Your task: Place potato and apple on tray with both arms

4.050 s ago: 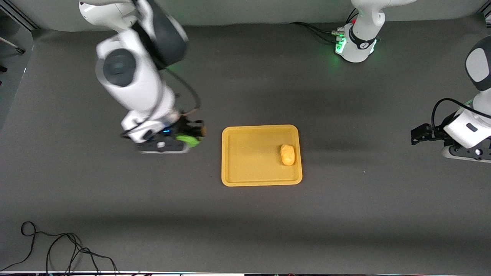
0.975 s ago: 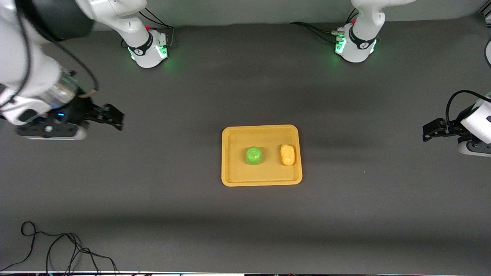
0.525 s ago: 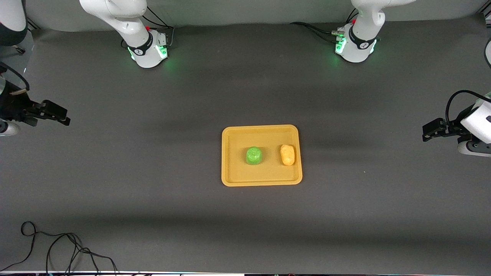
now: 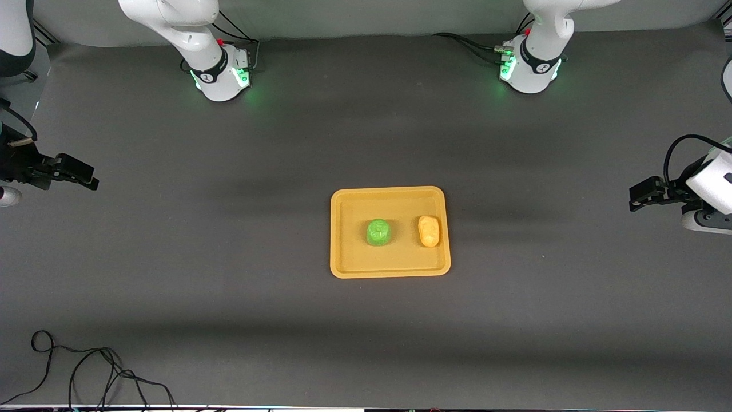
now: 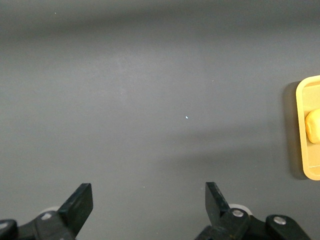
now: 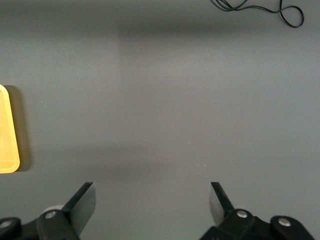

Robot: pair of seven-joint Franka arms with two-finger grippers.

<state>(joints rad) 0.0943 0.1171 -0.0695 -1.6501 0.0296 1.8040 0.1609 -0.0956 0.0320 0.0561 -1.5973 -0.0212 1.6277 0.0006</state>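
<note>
The yellow-orange tray (image 4: 390, 267) lies in the middle of the table. The green apple (image 4: 378, 232) and the yellow-orange potato (image 4: 428, 230) rest on it side by side, the potato toward the left arm's end. My left gripper (image 4: 639, 194) is open and empty over the bare table at the left arm's end; its wrist view (image 5: 149, 196) shows the tray's edge (image 5: 306, 92) and part of the potato (image 5: 314, 126). My right gripper (image 4: 80, 173) is open and empty over the table at the right arm's end; its wrist view (image 6: 152, 196) shows a corner of the tray (image 6: 7, 137).
A black cable (image 4: 86, 372) lies coiled near the table's front corner at the right arm's end; it also shows in the right wrist view (image 6: 260, 9). The two arm bases (image 4: 220, 71) (image 4: 530, 68) stand along the back edge.
The right gripper has let go of the apple on the tray and drawn away to the right arm's end of the table. The left arm has barely moved.
</note>
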